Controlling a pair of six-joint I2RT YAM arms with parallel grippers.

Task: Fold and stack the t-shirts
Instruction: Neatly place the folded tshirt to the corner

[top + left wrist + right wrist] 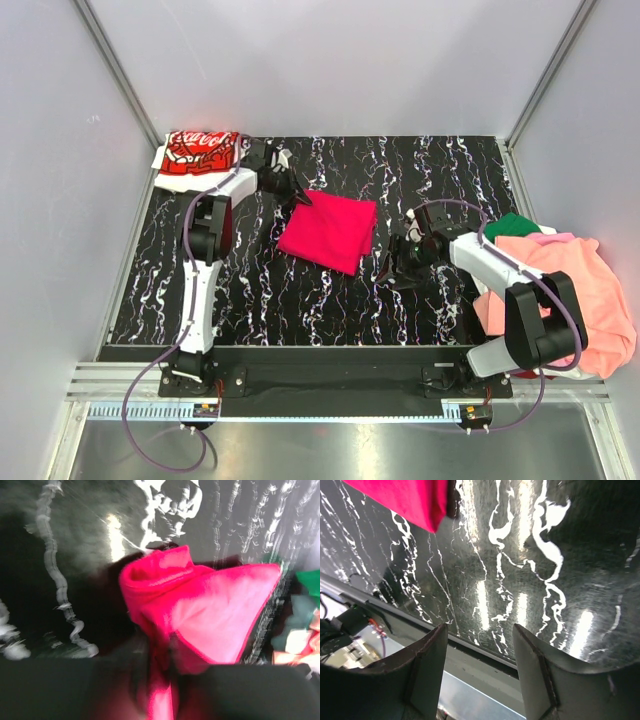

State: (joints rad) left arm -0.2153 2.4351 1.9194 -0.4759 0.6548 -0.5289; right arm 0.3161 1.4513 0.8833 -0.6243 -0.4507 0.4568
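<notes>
The work is taking place on a black table [430,180] veined in white, with pale walls [350,60] enclosing it on three sides.

Progress: about one garment is looking finished. A white tee [200,155] is lying folded at the far corner, just behind and outboard of the left gripper [292,190], apparently starting the stack. A crimson tee [330,232] is lying folded to a flat rectangle between the two grippers, touching the left one and apart from the right one. It is not yet on the stack.

Left gripper: it is pinching the far corner of the crimson tee. The left wrist view, though blurred, is showing the cloth [200,610] drawn up into a peak at the jaws.

Right gripper [393,268]: its fingers [432,650] are standing spread and are holding nothing, with bare table showing between them [480,630].

Outstanding: a loose heap is sitting outboard of the right arm, behind its gripper. A salmon tee [580,300] is covering most of it, and a green tee [517,224] is showing at the far edge. None of it is looking folded. By my judgement well over half the job is waiting.

Markings: the white tee is carrying a red panel with white script resembling the Coca-Cola logo, too small to be reading letter by letter. No other writing is showing.
</notes>
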